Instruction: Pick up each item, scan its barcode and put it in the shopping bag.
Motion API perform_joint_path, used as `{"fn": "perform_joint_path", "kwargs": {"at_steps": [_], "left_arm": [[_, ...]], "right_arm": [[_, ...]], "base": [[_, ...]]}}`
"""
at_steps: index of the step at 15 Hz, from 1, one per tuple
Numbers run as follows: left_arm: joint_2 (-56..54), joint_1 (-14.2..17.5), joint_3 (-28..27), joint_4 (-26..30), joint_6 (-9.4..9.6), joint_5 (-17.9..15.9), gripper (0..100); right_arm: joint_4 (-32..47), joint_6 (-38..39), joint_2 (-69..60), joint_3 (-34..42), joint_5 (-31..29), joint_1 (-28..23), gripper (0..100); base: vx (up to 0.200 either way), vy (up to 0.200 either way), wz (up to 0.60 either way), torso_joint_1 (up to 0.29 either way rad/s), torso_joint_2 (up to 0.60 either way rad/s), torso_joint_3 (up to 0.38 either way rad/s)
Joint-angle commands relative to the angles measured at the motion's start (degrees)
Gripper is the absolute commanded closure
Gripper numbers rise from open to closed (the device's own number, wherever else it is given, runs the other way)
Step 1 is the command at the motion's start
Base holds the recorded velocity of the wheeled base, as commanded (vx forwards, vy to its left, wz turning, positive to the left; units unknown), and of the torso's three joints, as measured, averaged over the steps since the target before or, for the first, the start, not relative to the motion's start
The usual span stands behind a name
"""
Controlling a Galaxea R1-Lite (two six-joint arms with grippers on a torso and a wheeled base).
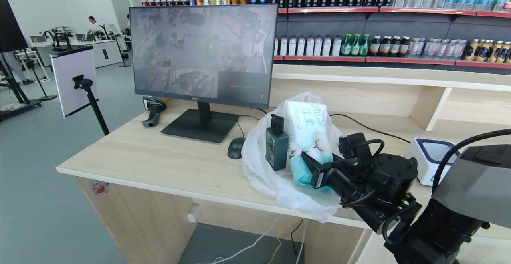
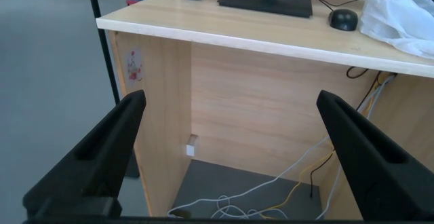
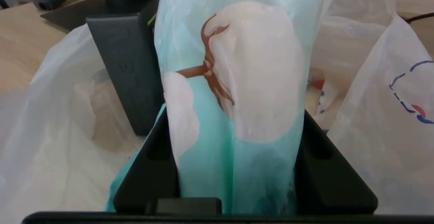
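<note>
A white and teal tissue pack [image 1: 309, 136] stands upright inside the white plastic shopping bag [image 1: 279, 184] on the wooden counter. My right gripper [image 1: 309, 168] is shut on the pack's lower end; in the right wrist view its fingers [image 3: 152, 163] press both sides of the tissue pack [image 3: 237, 102]. A dark pump bottle [image 1: 276, 144] stands in the bag beside the pack, also seen as the dark bottle [image 3: 129, 61] close by. My left gripper [image 2: 230, 149] hangs open in front of the counter's edge, holding nothing. The white barcode scanner [image 1: 429, 158] sits on the counter to the right.
A monitor [image 1: 203, 52] on a stand, a black mouse [image 1: 235, 148] and a handheld scanner [image 1: 153, 112] occupy the counter's back left. Cables hang under the counter [image 2: 271, 47]. Shelves of bottles [image 1: 379, 16] line the wall behind.
</note>
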Motion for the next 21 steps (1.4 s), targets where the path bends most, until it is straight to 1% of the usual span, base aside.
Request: {"fn": "perform_joint_path", "kwargs": {"at_steps": [1,4,8,14,21], "left_arm": [[-0.02,0.07,0.00,-0.02,0.01,0.01,0],[-0.02,-0.01,0.00,-0.02,0.01,0.01,0],[-0.02,-0.01,0.00,-0.02,0.01,0.01,0],[-0.02,-0.01,0.00,-0.02,0.10,0.01,0],[-0.02,-0.01,0.00,-0.02,0.10,0.01,0]], "right_arm": [[0.23,-0.10,0.57,0.29,-0.03,-0.04,100],[0.23,-0.01,0.83,0.37,-0.03,0.04,100],[0.23,-0.27,2.24,-1.82,-0.03,0.75,100],[0.23,-0.36,0.57,-2.53,-0.03,0.66,100],[0.23,0.08,0.74,-1.03,-0.03,0.57,100]], "base": [[0.000,0.000,0.00,0.000,0.00,0.000],[0.000,0.000,0.00,0.000,0.00,0.000],[0.000,0.000,0.00,0.000,0.00,0.000],[0.000,0.000,0.00,0.000,0.00,0.000],[0.000,0.000,0.00,0.000,0.00,0.000]]}}
